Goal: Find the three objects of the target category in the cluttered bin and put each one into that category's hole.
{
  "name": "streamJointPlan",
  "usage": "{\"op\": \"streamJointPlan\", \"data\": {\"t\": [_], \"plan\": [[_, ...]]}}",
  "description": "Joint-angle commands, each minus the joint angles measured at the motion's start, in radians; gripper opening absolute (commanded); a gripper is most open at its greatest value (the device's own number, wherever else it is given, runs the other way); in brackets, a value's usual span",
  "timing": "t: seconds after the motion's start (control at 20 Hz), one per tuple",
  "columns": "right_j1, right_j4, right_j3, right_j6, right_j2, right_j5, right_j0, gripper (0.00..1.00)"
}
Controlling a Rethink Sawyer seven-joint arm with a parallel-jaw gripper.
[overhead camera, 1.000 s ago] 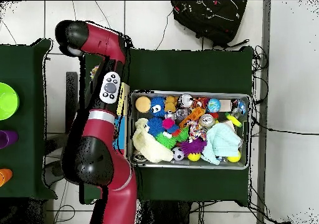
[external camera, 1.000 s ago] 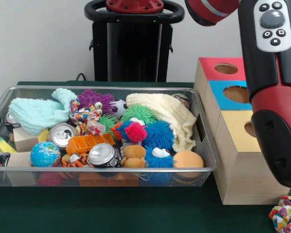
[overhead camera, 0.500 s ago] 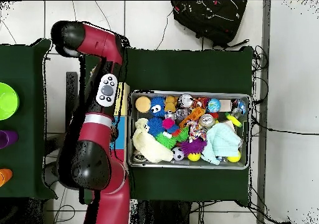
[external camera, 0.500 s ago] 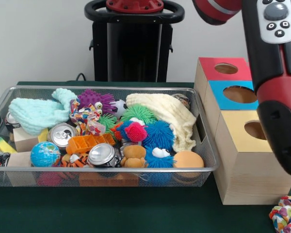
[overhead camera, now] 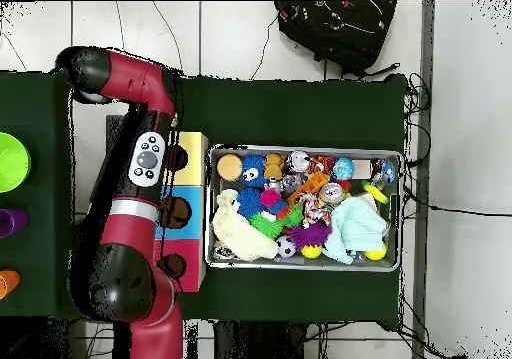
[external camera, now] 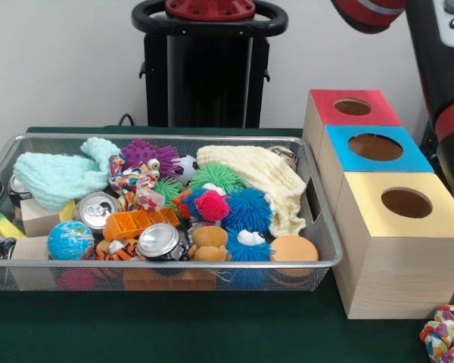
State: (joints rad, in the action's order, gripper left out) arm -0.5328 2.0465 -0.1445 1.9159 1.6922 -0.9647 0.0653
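Observation:
A wire bin (external camera: 166,265) holds a heap of clutter: two drink cans (external camera: 97,209) (external camera: 159,240), a blue spiky ball (external camera: 248,208), a pink one (external camera: 212,206), a green one (external camera: 216,175), a globe ball (external camera: 70,240) and an orange ball (external camera: 293,248). Beside it stands a row of wooden boxes with round holes, topped red (external camera: 325,106), blue (external camera: 412,155) and yellow (external camera: 363,212). Only the red arm (external camera: 446,68) shows, at the right edge. In the overhead view the arm (overhead camera: 140,175) lies just left of the boxes (overhead camera: 192,145). Neither view shows the gripper.
A cream cloth (external camera: 261,178) and a mint cloth (external camera: 60,175) drape over bin items. A knotted colourful fabric ball (external camera: 445,333) lies on the green table by the yellow box. Green, purple and orange things sit at the overhead view's left edge (overhead camera: 10,160).
The arm has swung sideways off the boxes, rightward in the front view, so all three holes now show. The bin's contents have not moved.

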Motion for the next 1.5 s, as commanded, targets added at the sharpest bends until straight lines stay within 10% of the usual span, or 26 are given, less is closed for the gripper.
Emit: {"op": "streamJointPlan", "data": {"t": [0.05, 1.5], "plan": [[-0.003, -0.119, -0.054, 0.251, -0.121, -0.045, -0.038, 1.0], [0.118, -0.431, -0.136, 0.252, -0.424, -0.098, 0.03, 1.0]]}}
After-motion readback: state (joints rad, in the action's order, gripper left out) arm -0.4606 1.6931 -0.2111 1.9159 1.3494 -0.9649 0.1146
